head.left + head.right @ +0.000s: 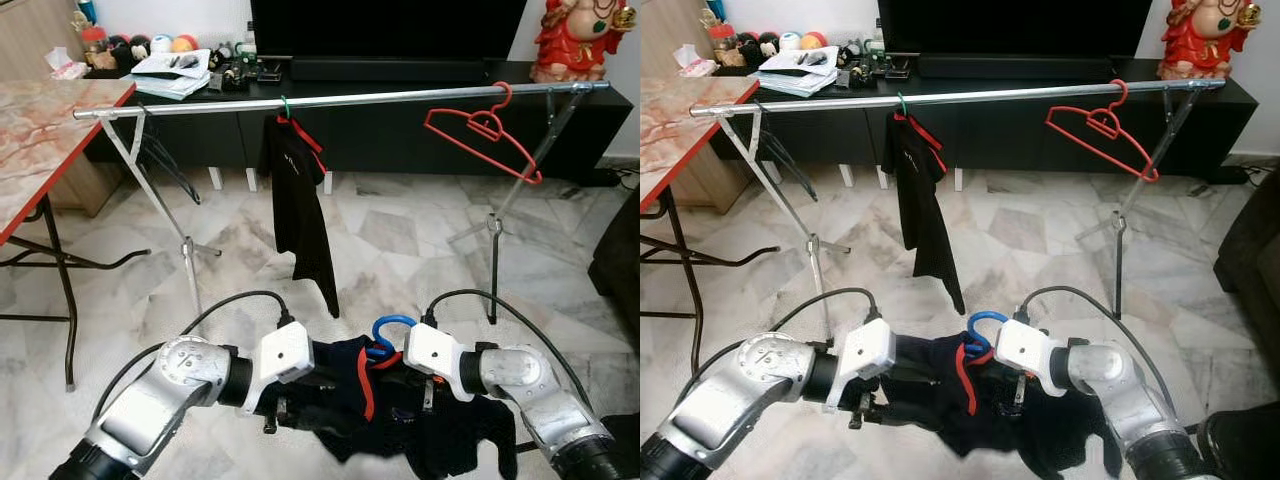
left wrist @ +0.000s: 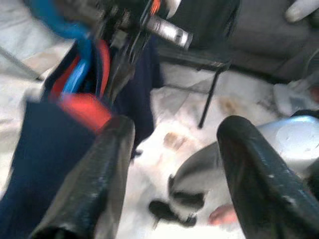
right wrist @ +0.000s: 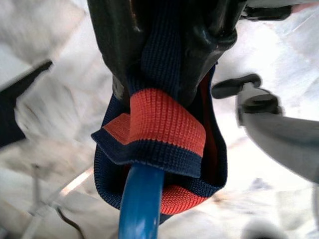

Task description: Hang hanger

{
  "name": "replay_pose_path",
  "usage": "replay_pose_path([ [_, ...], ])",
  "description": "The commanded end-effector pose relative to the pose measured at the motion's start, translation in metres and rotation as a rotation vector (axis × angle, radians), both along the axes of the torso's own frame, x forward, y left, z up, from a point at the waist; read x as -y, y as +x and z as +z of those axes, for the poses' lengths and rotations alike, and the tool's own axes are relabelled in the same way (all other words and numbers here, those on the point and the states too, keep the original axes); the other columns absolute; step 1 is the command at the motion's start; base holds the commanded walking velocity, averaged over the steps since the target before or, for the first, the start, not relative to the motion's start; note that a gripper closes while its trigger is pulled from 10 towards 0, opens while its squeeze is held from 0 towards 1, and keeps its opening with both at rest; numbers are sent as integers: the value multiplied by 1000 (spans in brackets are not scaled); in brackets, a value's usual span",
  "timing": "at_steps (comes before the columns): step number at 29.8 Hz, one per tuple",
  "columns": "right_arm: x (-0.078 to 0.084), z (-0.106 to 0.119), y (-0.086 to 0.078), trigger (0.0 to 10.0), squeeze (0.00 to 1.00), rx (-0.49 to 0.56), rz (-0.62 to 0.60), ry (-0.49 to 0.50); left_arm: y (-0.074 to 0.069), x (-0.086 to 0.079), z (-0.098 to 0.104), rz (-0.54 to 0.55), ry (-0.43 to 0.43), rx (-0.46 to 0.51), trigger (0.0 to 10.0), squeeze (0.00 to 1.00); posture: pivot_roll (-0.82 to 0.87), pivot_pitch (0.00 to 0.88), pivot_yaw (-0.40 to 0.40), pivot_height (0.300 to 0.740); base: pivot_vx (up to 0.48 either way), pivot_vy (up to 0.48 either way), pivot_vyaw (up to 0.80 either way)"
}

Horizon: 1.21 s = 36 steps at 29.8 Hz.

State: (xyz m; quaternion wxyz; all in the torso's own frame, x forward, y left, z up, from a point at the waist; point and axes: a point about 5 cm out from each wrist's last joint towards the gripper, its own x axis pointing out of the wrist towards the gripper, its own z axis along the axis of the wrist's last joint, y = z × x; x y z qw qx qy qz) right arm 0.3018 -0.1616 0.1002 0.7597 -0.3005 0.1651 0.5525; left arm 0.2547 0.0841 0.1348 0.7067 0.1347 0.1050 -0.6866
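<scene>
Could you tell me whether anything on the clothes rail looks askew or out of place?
Yes: the empty red hanger hangs tilted on the rail, one arm dipping low toward the right support. The black garment also hangs lopsided, bunched to one side.

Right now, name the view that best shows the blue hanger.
Right wrist view: the blue hanger runs close up into the collar. Both eye views show its hook between the grippers; the left wrist view blurs it.

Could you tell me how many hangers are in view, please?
At least 4: an empty red hanger, a dark one and a green one carrying a black shirt, all on the rail; a blue one between the pincers. Others may be hidden.
</scene>
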Motion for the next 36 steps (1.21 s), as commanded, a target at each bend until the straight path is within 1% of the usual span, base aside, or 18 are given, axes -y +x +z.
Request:
replay_pose_path([
  [1, -4, 10, -2, 0, 0, 29, 38, 23, 6, -1, 3, 4, 17, 34, 10000, 1000, -49, 113, 27, 740, 0, 0, 0],
  [6, 1, 10, -6, 0, 0, 25, 39, 12, 12, -5, 5, 31, 16, 59, 10000, 1000, -46, 115, 28, 740, 0, 0, 0],
  [10, -1, 10, -7, 0, 0, 23, 33, 20, 18, -11, 3, 85, 40, 101, 10000, 1000, -46, 116, 31, 740, 0, 0, 0],
  [11, -2, 10, -7, 0, 0, 23, 33, 22, 19, -13, 4, 87, 39, 101, 10000, 902, -46, 116, 31, 740, 0, 0, 0],
  [12, -3, 10, -7, 0, 0, 23, 32, 22, 20, -16, 7, 96, 33, 107, 10000, 0, -44, 117, 31, 740, 0, 0, 0],
  [15, -3, 10, -7, 0, 0, 23, 33, 23, 23, -23, 11, 128, 32, 119, 10000, 0, -41, 116, 31, 740, 0, 0, 0],
  [17, -5, 12, -7, 0, 0, 26, 38, 27, 26, -29, 7, 154, 57, 128, 10000, 0, -37, 117, 31, 740, 0, 0, 0],
  [19, -7, 14, -7, 0, 0, 29, 48, 35, 27, -30, 4, 157, 68, 133, 10000, 0, -36, 116, 31, 740, 0, 0, 0],
  [21, -9, 20, -8, 0, 0, 32, 69, 45, 27, -25, 0, 156, 60, 126, 10000, 0, -43, 114, 31, 740, 0, 0, 0],
  [23, -10, 21, -8, 0, 0, 33, 71, 46, 27, -24, 0, 155, 55, 122, 10000, 0, -43, 114, 31, 740, 0, 0, 0],
  [24, -10, 24, -9, 0, 0, 37, 79, 49, 26, -19, -4, 138, 51, 106, 10000, 0, -51, 116, 29, 740, 0, 0, 0],
  [26, -11, 26, -10, 0, 0, 39, 89, 53, 25, -15, -6, 125, 47, 98, 10000, 0, -55, 116, 28, 740, 0, 0, 0],
  [27, -11, 26, -10, 0, 0, 39, 89, 53, 25, -15, -6, 125, 47, 98, 10000, 0, -55, 116, 28, 740, 0, 0, 0],
  [30, -13, 31, -13, 0, 0, 42, 112, 59, 26, -7, -7, 120, 31, 95, 10000, 0, -54, 116, 28, 740, 0, 0, 0],
  [36, -18, 40, -13, 0, 0, 53, 140, 73, 27, -3, -7, 108, 23, 87, 10000, 0, -55, 119, 27, 740, 0, 0, 0],
])
